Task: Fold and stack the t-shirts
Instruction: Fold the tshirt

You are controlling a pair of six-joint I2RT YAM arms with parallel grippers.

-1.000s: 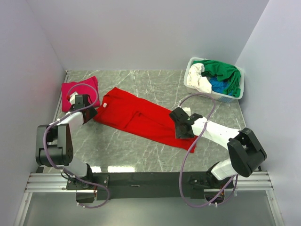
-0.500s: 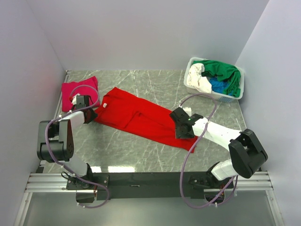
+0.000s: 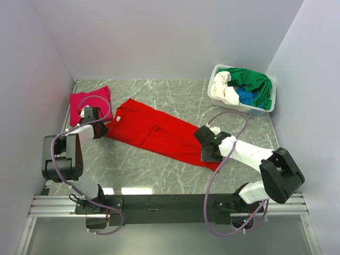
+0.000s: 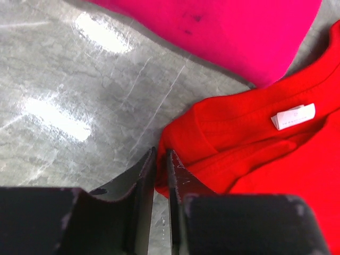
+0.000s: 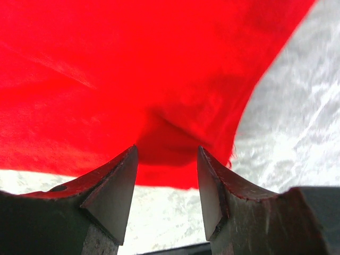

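From above, your left pincer (image 3: 102, 129) has closed up a lot in the last second and now sits at the neck corner of the red t-shirt (image 3: 154, 133). This shirt lies flat and long across the table (image 3: 159, 170). The pink t-shirt (image 3: 87, 101) is folded in the far left corner, and the other t-shirts (image 3: 244, 85) wait in the basket (image 3: 268, 106). Your right pincer (image 3: 208, 149) has slid a little toward you along the bottom end of the red shirt. In the left wrist view, the left pincer (image 4: 160, 154) is nearly shut, and it pinches the thin edge of the red cloth just beside the neck with the white label (image 4: 293, 117). In the right wrist view, the right pincer (image 5: 166, 151) is released, with its two sides wide apart around a small bump of red cloth at the hem. So one end looks caught. The other end needs a squeeze before you can lift and fold.
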